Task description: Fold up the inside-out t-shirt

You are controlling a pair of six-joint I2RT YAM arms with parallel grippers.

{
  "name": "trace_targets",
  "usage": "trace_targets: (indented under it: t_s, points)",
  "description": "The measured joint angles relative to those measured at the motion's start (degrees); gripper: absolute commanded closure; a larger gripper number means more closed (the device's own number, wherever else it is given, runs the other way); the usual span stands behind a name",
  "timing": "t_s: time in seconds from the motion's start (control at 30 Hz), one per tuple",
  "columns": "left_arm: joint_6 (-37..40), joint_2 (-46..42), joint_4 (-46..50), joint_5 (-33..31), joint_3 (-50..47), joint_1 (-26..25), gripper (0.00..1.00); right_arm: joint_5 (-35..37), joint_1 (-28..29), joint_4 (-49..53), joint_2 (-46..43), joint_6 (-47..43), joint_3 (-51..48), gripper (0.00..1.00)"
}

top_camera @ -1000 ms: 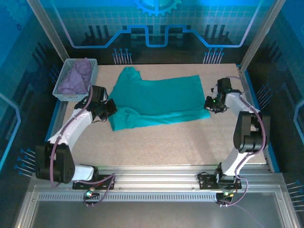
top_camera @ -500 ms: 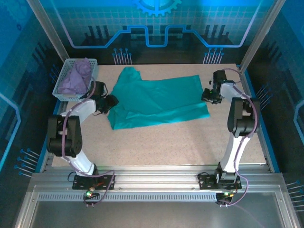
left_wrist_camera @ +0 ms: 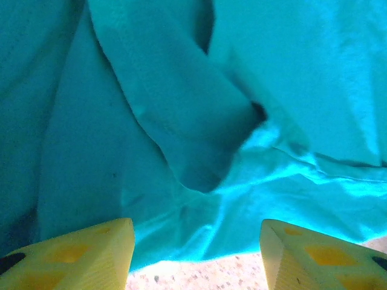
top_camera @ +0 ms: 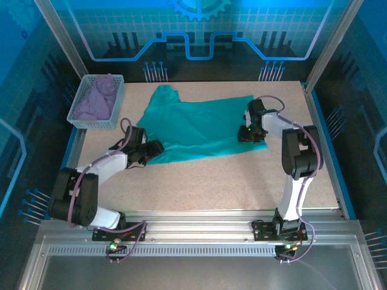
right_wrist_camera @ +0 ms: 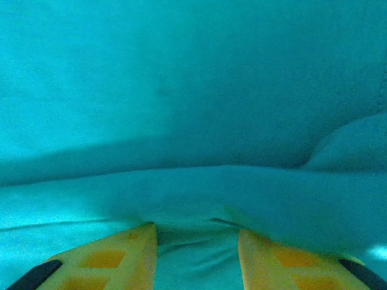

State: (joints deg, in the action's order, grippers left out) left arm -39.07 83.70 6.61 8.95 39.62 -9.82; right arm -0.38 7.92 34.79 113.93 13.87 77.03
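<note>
The teal inside-out t-shirt [top_camera: 193,124] lies spread across the middle of the table, with a rumpled part at its upper left. My left gripper [top_camera: 154,148] sits low at the shirt's lower left corner. In the left wrist view the gripper [left_wrist_camera: 196,257] is open; the shirt's [left_wrist_camera: 181,121] creased edge lies just ahead of its yellow fingers [left_wrist_camera: 91,254], over bare table. My right gripper [top_camera: 245,134] rests on the shirt's right part. In the right wrist view its jaws [right_wrist_camera: 196,257] stand apart, with a fold of the shirt [right_wrist_camera: 193,90] lying across the fingertips [right_wrist_camera: 130,257].
A white basket [top_camera: 97,124] holding a lavender cloth [top_camera: 97,99] stands at the back left corner. The speckled table [top_camera: 211,181] runs bare from the shirt's front edge to the arm bases. Frame posts and walls close in the sides and back.
Both grippers have gone from shut to open. The left one moved down and right to the shirt's lower left corner. The right one moved left, from the shirt's right edge onto it.
</note>
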Motion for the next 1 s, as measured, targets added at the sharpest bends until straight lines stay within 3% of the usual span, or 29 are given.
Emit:
trace_targets:
  t_s: [0.23, 0.5, 0.57, 0.7, 0.87, 1.0]
  points:
    - [0.0, 3.5, -1.7, 2.2, -0.7, 0.0, 0.43, 1.0, -2.5, 1.3, -2.0, 0.0, -2.6, 0.64]
    - [-0.1, -7.3, 0.3, 6.3, -9.1, -0.6, 0.42, 5.0, -0.5, 3.4, -18.4, 0.7, -19.4, 0.6]
    - [-0.3, -10.1, 1.0, 6.7, -9.6, -0.6, 0.41, 5.4, 4.1, 2.1, -22.5, -0.4, -19.7, 0.57]
    - [-0.3, -13.2, 0.8, 6.8, -9.6, -0.6, 0.43, 2.5, 19.7, -4.9, -24.1, -1.8, -14.3, 0.55]
    - [-1.3, -10.9, -0.9, 6.9, -10.2, -0.4, 0.52, -0.3, 34.6, -10.5, -12.4, -2.6, -0.3, 0.52]
    - [-1.6, -8.7, -2.7, 7.2, -12.1, 0.3, 0.56, -1.7, 39.5, -11.2, -0.8, -2.6, 10.1, 0.5]
